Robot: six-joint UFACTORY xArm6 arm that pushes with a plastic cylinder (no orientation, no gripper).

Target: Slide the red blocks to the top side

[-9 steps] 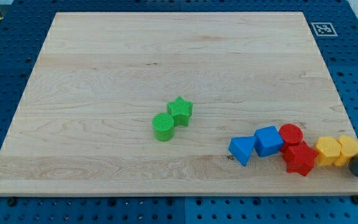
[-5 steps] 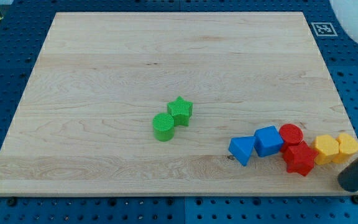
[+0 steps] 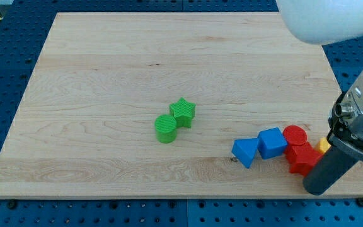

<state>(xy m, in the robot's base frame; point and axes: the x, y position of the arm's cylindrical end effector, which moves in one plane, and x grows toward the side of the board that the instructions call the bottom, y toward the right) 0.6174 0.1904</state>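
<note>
A red cylinder (image 3: 294, 135) and a red star-shaped block (image 3: 301, 157) sit near the view's bottom right of the wooden board (image 3: 137, 63), touching each other. My tip (image 3: 316, 186) is at the bottom right, just below and right of the red star, close to it or touching it. The rod and arm hide part of the red star and most of the yellow blocks (image 3: 323, 146). A blue cube (image 3: 271, 142) touches the red cylinder on its left, with a blue triangular block (image 3: 245, 152) beside it.
A green star (image 3: 183, 112) and a green cylinder (image 3: 166, 128) touch each other near the board's middle. The arm's white body (image 3: 326, 19) fills the view's top right corner. The board's bottom edge runs just below my tip.
My tip has moved left along the bottom edge, from right of the yellow blocks to just below the red star. The arm now covers the yellow blocks. The blocks have not visibly shifted.
</note>
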